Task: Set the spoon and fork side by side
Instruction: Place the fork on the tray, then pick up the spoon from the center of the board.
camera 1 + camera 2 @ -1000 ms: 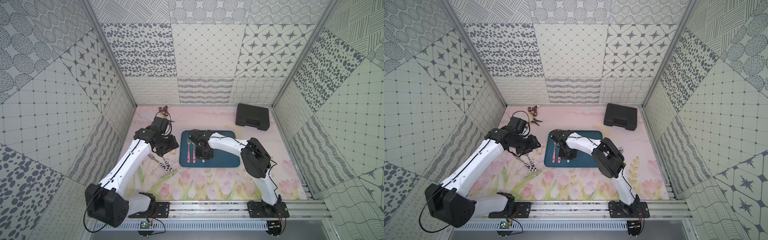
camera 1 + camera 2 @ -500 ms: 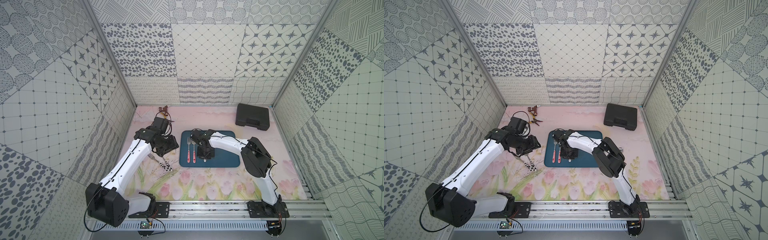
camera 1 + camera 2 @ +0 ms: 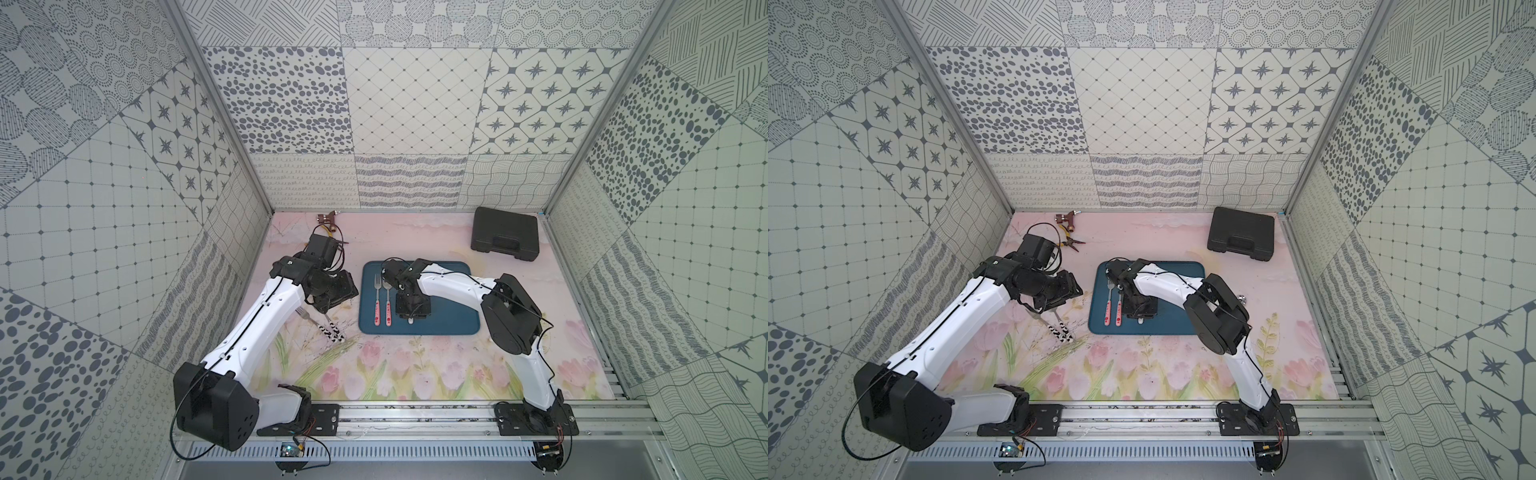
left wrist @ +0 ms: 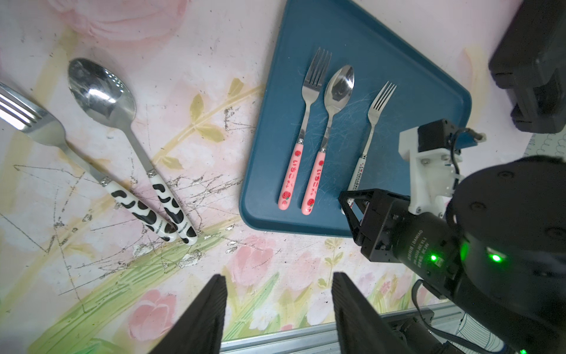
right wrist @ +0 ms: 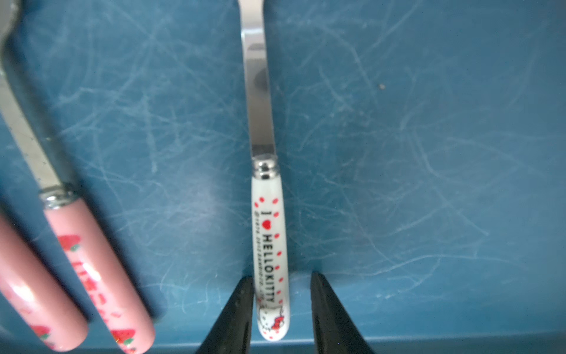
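On the blue tray (image 4: 398,76) a pink-handled fork (image 4: 303,131) and a pink-handled spoon (image 4: 329,122) lie side by side, parallel. Beside them lies a white-handled fork (image 5: 269,230), flat on the tray. My right gripper (image 5: 281,275) straddles the end of its handle. The jaws are slightly parted, with one finger against the handle and a gap at the other. My left gripper (image 4: 278,294) hangs open over the flowered mat, holding nothing. A cow-patterned fork (image 4: 76,159) and spoon (image 4: 122,128) lie together on the mat left of the tray.
A black case (image 3: 505,239) sits at the back right. Pliers (image 3: 1069,243) and a small brown part (image 3: 1065,218) lie at the back left, behind the left arm. The right half of the tray (image 3: 453,307) is bare.
The right gripper's jaws have parted from the white fork's handle. Both arms have hardly moved.
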